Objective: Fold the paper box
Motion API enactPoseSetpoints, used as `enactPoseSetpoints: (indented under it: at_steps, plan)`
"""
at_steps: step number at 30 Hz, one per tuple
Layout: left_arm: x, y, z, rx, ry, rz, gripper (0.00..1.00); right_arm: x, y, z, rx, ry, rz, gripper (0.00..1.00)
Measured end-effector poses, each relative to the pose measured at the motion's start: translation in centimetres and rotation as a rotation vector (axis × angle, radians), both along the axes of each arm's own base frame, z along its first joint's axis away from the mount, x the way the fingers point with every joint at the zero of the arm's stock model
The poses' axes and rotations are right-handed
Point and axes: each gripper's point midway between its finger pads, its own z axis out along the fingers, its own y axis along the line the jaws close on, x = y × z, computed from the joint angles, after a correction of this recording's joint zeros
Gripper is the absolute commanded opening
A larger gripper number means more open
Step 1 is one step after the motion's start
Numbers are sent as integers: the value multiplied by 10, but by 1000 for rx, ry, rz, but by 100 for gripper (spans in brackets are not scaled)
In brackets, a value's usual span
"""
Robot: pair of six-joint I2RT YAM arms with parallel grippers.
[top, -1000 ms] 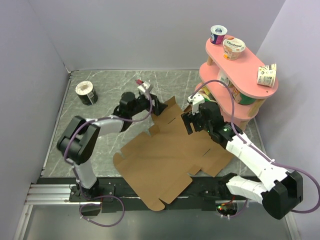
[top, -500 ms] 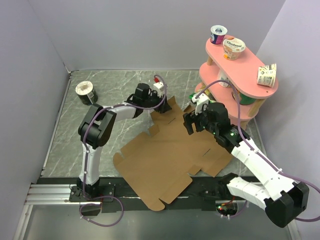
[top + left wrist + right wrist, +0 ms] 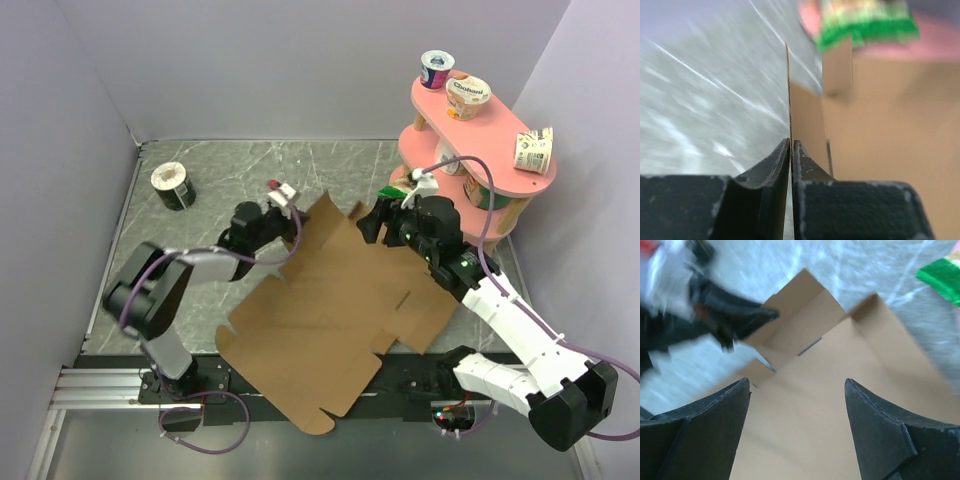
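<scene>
Cardboard covers the middle of the grey bench (image 3: 220, 170): the paper box (image 3: 335, 320) lies as 1 unfolded brown sheet, mostly flat, its near corner reaching over the rail at the arms' bases; its far-left flap stands tilted up off the bench; the left fingers (image 3: 786, 156) are closed on that flap's thin edge, pinching it from both sides; the right fingers (image 3: 368, 226) stand wide apart, holding nothing, above the sheet's far edge, near the pink shelf (image 3: 500, 150).
</scene>
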Motion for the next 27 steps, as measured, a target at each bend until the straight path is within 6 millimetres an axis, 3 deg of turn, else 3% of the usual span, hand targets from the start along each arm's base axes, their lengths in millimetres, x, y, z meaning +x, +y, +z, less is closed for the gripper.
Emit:
enactPoseSetpoints:
  at_steps: [4, 7, 9, 10, 13, 15, 17, 19, 21, 24, 27]
  plan:
    - [-1, 37, 67, -70, -256, 176, 14, 12, 12, 22, 212, 12, -87, 83]
    - [-8, 67, 95, -109, -391, 306, 14, 25, 19, 31, 347, 53, -160, 84]
    - [-12, 86, 97, -104, -435, 389, 15, 36, 23, 36, 431, 100, -222, 84]
    - [-14, 92, 94, -96, -443, 421, 21, 43, 26, 40, 467, 117, -247, 84]
    - [-14, 102, 87, -65, -445, 469, 58, 60, 34, 55, 554, 142, -302, 82]
    - [-9, 99, 88, -78, -422, 428, 66, 65, 34, 60, 588, 144, -327, 82]
    - [14, 96, 98, -125, -349, 368, 81, 66, 29, 59, 599, 141, -357, 83]
    - [44, 98, 118, -176, -300, 324, 83, 64, 23, 57, 592, 130, -377, 84]
    - [66, 101, 125, -192, -224, 286, 85, 58, 15, 54, 573, 116, -393, 84]
    - [89, 91, 117, -174, -79, 226, 87, 46, 4, 51, 534, 86, -391, 84]
    - [95, 76, 91, -134, 81, 167, 87, 34, -5, 51, 495, 50, -374, 84]
